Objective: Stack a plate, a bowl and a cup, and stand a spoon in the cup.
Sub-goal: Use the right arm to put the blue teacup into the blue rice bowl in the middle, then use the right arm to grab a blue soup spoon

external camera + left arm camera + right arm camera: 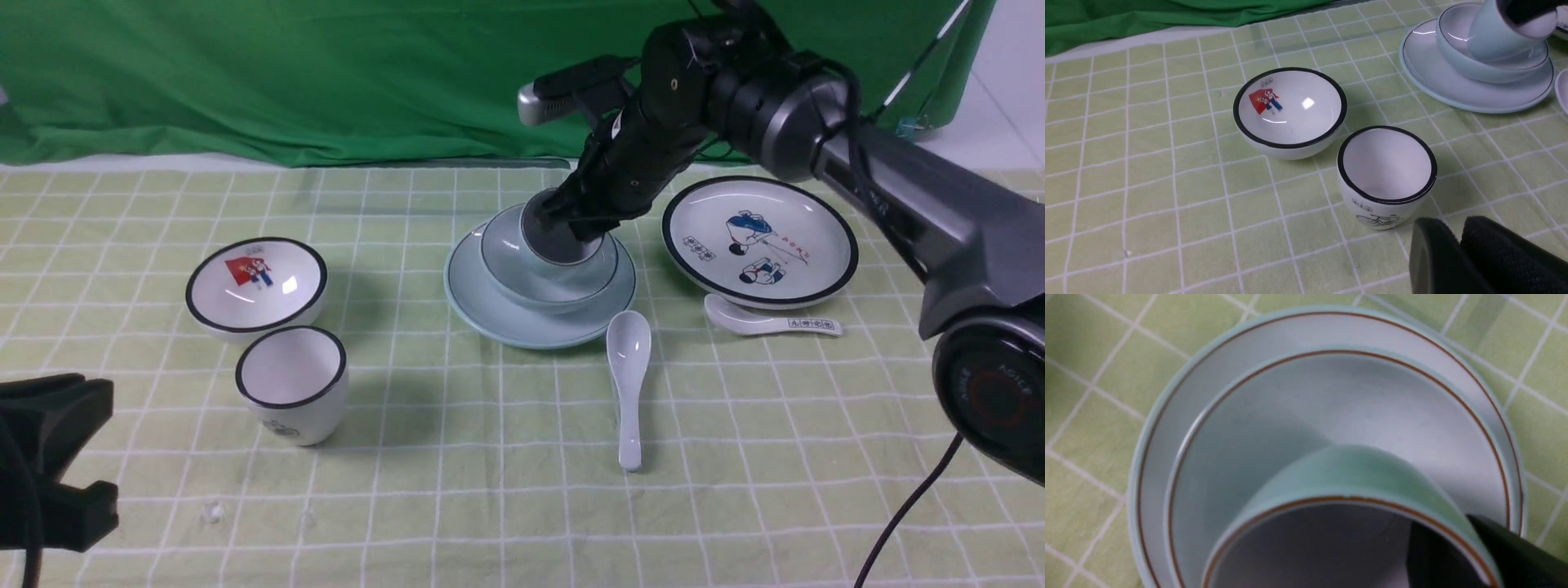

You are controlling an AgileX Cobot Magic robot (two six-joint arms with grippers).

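The right pincer (1470, 543) pinches the rim of the small pale blue-green glazed cup (1355, 473). The cup is tilted below the pincer, inside the pale blue-green shallow bowl (1372, 400). It is probably light, stiff, slippery and fragile, so it should keep this rim hold and lower it gently.

On the green-checked worktop (1147, 183), a white black-rimmed bowl (1290, 122) with a red picture inside stands just beside a white black-rimmed cup (1386, 171) bearing a bicycle drawing. Farther off, the pale bowl (1453, 65) sits in the plate (1437, 87). The pale cup (1488, 38) tilts over that bowl, its mouth covered by the dark fingers of the right gripper (1529, 10). A sliver of the spoon (1563, 87) shows beside the plate. The black fingers of the left gripper (1455, 237) are well away from the white cup.
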